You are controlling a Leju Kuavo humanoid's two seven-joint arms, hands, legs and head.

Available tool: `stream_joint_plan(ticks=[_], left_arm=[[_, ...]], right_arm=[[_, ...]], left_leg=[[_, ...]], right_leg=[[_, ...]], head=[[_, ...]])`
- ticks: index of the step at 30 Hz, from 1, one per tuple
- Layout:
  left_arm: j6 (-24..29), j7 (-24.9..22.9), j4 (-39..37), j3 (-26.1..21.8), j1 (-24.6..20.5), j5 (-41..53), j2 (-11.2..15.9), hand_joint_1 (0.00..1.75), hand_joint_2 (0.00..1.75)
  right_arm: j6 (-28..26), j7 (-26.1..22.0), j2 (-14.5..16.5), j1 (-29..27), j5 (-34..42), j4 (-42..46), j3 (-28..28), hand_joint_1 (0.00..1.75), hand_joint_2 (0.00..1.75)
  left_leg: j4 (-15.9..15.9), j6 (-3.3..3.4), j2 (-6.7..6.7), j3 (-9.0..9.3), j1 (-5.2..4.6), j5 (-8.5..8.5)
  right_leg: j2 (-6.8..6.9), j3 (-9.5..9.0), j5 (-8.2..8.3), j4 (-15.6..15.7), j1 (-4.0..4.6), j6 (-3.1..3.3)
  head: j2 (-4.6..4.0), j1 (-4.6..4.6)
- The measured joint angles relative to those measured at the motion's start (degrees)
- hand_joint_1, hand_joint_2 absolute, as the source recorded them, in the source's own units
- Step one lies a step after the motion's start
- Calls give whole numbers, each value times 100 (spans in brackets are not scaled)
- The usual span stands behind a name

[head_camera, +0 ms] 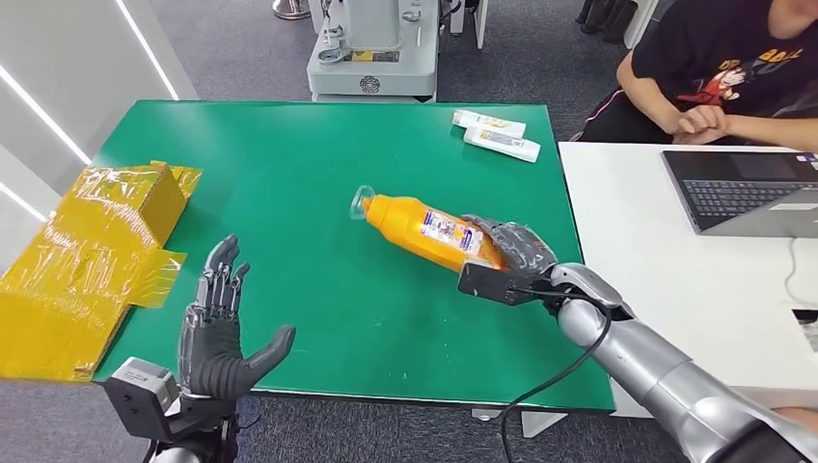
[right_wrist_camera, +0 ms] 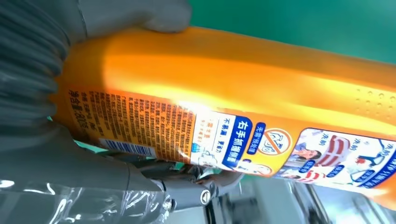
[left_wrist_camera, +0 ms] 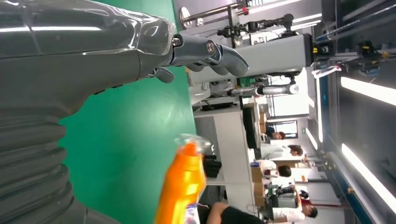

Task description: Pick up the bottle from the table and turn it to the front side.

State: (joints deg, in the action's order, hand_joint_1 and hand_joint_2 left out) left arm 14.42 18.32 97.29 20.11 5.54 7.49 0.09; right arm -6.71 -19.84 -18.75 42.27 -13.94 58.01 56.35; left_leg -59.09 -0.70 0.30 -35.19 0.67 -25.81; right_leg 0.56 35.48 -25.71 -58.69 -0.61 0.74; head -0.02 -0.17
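An orange bottle (head_camera: 424, 230) with a clear cap and a printed label lies tilted over the middle of the green table (head_camera: 309, 174), cap pointing to the far left. My right hand (head_camera: 509, 258) grips its lower end. Up close, the bottle (right_wrist_camera: 233, 93) shows its label of text and pictures, with the right hand's thumb (right_wrist_camera: 140, 18) over it and dark fingers (right_wrist_camera: 196, 184) under it. My left hand (head_camera: 220, 328) hovers at the table's near left edge, fingers spread, holding nothing. From the left wrist, the bottle (left_wrist_camera: 183, 184) is seen beyond the left hand's fingers (left_wrist_camera: 205, 49).
A crumpled yellow carton (head_camera: 92, 251) lies at the table's left edge. Two white tubes (head_camera: 497, 135) rest at the far right corner. A white desk (head_camera: 675, 270) with a laptop (head_camera: 743, 188) adjoins on the right, where a person (head_camera: 723, 77) sits.
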Motion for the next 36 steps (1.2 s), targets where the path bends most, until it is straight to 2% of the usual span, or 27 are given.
stream_joint_plan(ticks=[6, 14, 18, 24, 29, 36], left_arm=[[-471, -127, -432, 2, -634, 139, 66, 0, 175], [-759, -160, -926, 2, -1394, -136, 87, 0, 175], [-1103, -218, -1135, 2, -1689, -608, 87, 0, 175], [-1456, -320, -1417, 9, -2058, -1043, 79, 0, 175], [-1412, -342, -1667, 140, -2420, -878, 18, 0, 175], [-1513, -461, -2010, 370, -2880, -1005, -126, 0, 175]], right_arm=[[-1439, -394, 138, -615, -295, 783, -840, 175, 175], [-2273, -968, 461, -1256, -78, 1585, -1522, 175, 175], [-2394, -1227, 669, -1463, -33, 1885, -1634, 175, 175], [-2294, -1189, 975, -1564, -116, 2034, -1632, 175, 175], [-2196, -1018, 1141, -1634, -394, 2028, -1633, 175, 175], [-2035, -995, 1208, -1705, -514, 1987, -1678, 175, 175]], left_leg=[[0, -1, -6, -1, 0, 2], [0, -1, -3, -1, 0, 2], [0, -1, 1, -1, 0, 1], [0, -2, 3, 1, 0, 2], [-1, -1, -2, 0, 0, 3], [-3, 0, 0, -1, -2, 2]], right_leg=[[7, 0, 0, -1, 0, 0], [4, 0, 0, -1, 0, 0], [-2, 1, 0, -1, 0, 0], [-5, 1, 0, -1, 1, 0], [0, 1, 0, -1, 1, 0], [-2, 1, 1, 1, 0, 0]], head=[[0, 2], [0, 1], [0, 1], [0, 1], [0, 3], [0, 2]])
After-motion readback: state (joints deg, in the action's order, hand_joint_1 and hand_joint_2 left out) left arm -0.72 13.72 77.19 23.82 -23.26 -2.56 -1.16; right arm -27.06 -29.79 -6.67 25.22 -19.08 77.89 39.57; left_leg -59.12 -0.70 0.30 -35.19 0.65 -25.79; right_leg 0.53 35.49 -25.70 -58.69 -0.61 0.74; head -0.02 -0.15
